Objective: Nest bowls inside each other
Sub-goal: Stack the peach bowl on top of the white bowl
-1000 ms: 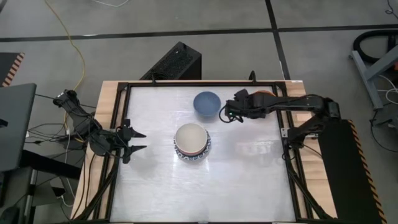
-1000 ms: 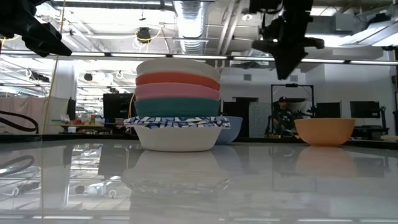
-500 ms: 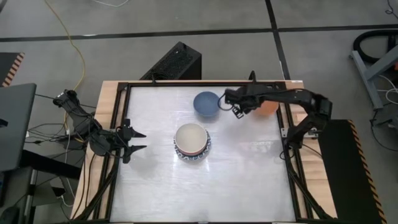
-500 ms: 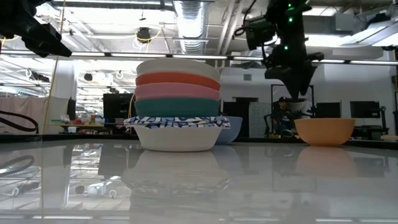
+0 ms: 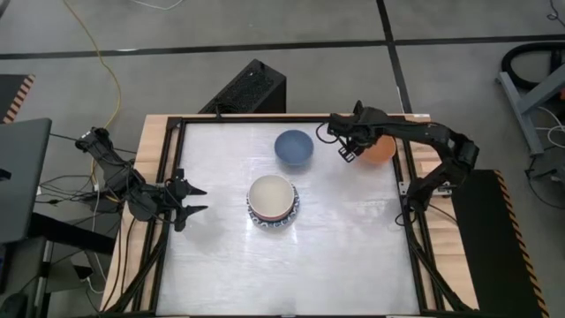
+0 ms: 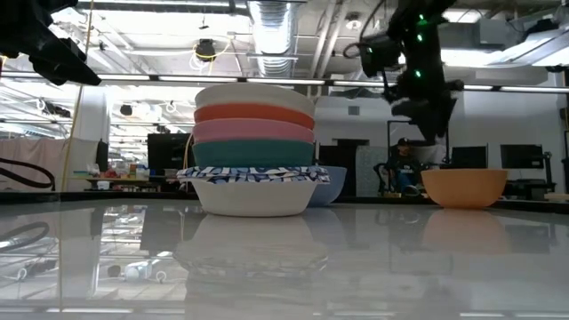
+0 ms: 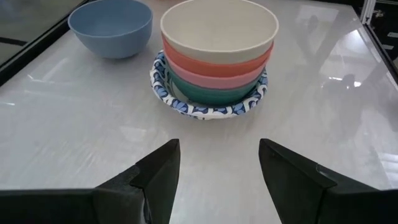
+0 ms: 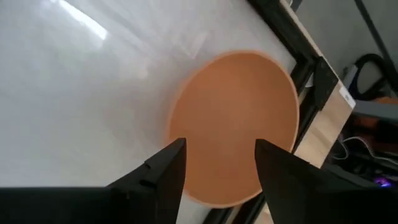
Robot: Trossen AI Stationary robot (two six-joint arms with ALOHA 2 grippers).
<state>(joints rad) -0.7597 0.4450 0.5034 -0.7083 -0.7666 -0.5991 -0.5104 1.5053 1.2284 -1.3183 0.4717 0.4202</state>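
High view showed the right pincer [image 5: 350,150] raised over the back right part of the bench [image 5: 353,256], at the inner edge of the orange bowl [image 5: 381,147], with the blue bowl [image 5: 293,147] just beside it toward the middle. Its fingers stood apart with nothing between them — the right wrist view looked straight down through the gap into the orange bowl [image 8: 239,124], which sat by the bench's dark frame.

The step in hand, as I judged it, was the approach to the orange bowl, the grasp itself not yet made. The next move would call for lowering the pincer so that one finger went inside the rim and the other outside, closing on the wall, then lifting it across to the stack [image 5: 274,201] at mid-bench.

That stack looked tidy in the low view: a white bowl with a blue patterned rim [image 6: 253,185] at the bottom, then green [image 6: 253,153], pink [image 6: 253,131], red [image 6: 253,113] and a cream bowl [image 6: 253,93] on top — each seated level in the one below. The orange and blue bowls stood upright, empty and apart from it.

The left pincer [image 5: 196,200] waited at the bench's left edge, half open and empty, pointed at the stack.
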